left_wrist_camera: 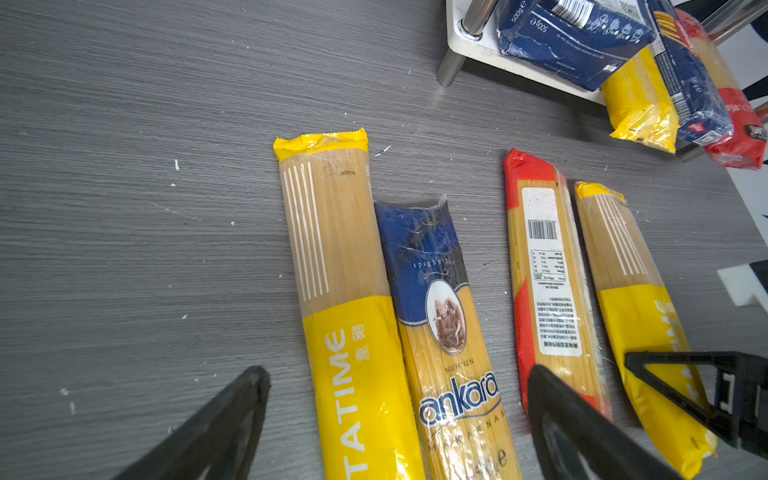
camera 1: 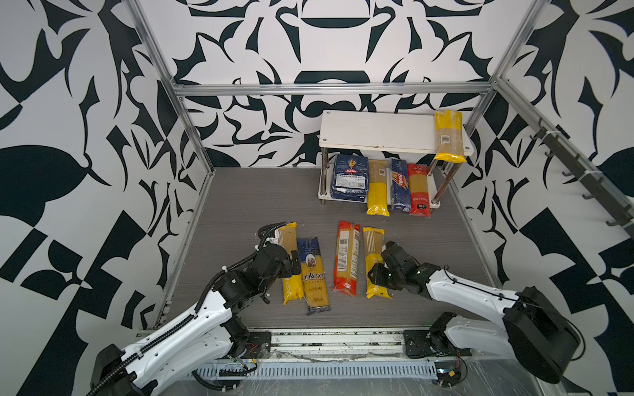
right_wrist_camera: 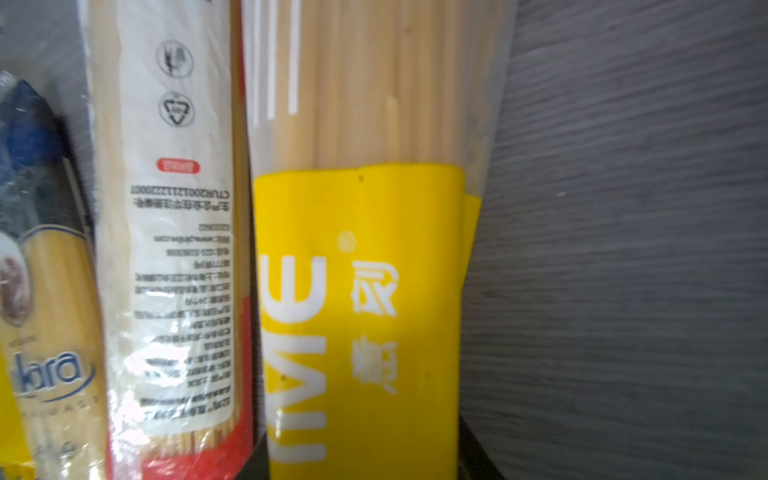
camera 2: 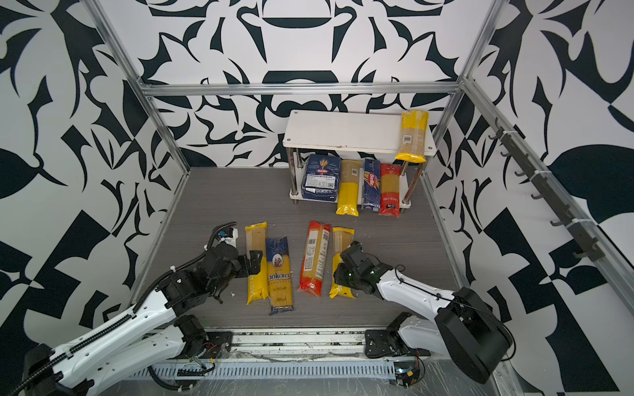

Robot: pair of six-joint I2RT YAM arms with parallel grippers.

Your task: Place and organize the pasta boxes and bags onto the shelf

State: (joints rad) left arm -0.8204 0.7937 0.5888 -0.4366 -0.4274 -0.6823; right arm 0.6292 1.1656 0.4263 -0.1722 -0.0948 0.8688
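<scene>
while four long spaghetti packets lie side by side on the grey wood-grain tabletop, the right gripper sits over the rightmost one, a clear bag with a yellow band whose white lettering ends in "me". its dark jaws flank the band on both edges, but whether they press it cannot be told. just beside lies a clear bag with red ends and a white barcode label. further left, the left gripper hangs with jaws spread wide, holding nothing, above two touching packets: a yellow bag reading "tatime" and a navy-topped bag lettered "spaghetti", "nuh'un" and "ankara". at the back right stands the two-tier white shelf on chrome posts. its top board carries one yellow-ended bag at the right end, overhanging the front edge. the lower board holds, left to right, a wide navy "barilla" package with a white label, a yellow-bottomed bag, a narrow navy "barilla" box and a red-bottomed bag.
</scene>
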